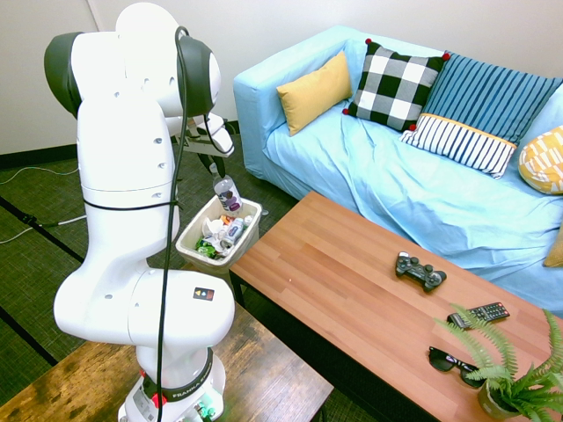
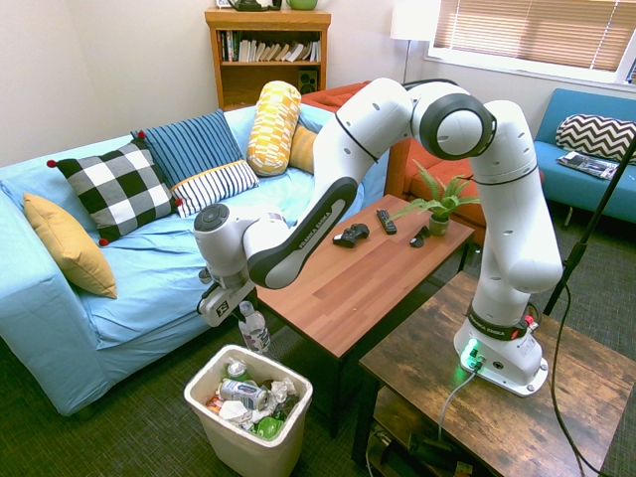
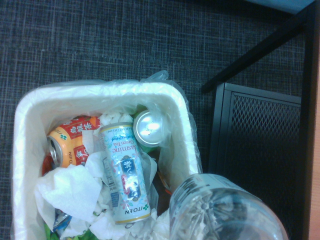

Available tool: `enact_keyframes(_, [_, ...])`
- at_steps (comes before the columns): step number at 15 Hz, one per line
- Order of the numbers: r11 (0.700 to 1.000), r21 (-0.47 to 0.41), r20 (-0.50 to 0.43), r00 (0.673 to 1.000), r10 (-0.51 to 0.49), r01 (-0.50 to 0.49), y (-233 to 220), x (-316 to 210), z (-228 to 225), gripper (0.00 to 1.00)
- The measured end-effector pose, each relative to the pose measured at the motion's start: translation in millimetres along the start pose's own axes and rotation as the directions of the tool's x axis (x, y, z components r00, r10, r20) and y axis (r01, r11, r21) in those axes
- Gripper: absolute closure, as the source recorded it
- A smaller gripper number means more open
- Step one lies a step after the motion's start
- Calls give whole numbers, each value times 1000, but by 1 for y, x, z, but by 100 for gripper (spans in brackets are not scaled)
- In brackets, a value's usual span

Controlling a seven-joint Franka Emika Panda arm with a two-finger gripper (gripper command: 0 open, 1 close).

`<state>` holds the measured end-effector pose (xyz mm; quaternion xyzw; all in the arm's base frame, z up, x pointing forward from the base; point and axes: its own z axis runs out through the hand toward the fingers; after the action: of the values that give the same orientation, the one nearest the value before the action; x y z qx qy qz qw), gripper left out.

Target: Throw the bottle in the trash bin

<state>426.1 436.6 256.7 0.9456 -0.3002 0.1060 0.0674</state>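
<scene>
1. White and lined with a clear bag, the trash bin (image 2: 248, 412) stands on the dark carpet (image 1: 44, 207), near one end of the wooden counter (image 1: 352, 290).
2. We see the tool (image 1: 214, 163) closed on the bottle (image 1: 228, 194), gripping it near its cap, with the clear body hanging below.
3. We find the bottle raised near the trash bin's rim; in the wrist view its base overlaps one corner of that rim. We cannot tell whether it is fully over the opening.
4. Inside the trash bin we make out a pale blue Jasmine Green Tea can (image 3: 126, 172), an orange and red can (image 3: 75, 140), another can (image 3: 149, 128) showing its silvery end, and crumpled white paper (image 3: 70, 190).
5. On the counter we have a black game controller (image 1: 420, 272), a remote (image 1: 478, 315), sunglasses (image 1: 456, 366) and a potted fern (image 1: 510, 374).
6. Alongside, we see a sofa (image 1: 352, 176) under a light blue cover, with patterned and yellow cushions (image 2: 70, 245) on it.
</scene>
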Motion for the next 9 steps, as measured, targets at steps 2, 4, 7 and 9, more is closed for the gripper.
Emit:
enact_keyframes(2, [1000, -3, 2, 1000, 10, -10, 3, 6, 5, 0])
enact_keyframes(4, [1000, -5, 6, 1000, 22, -22, 8, 14, 12, 0])
enact_keyframes(7, [999, -3, 12, 999, 40, -40, 13, 27, 18, 0])
enact_keyframes(9, [999, -10, 15, 999, 46, -46, 17, 32, 21, 0])
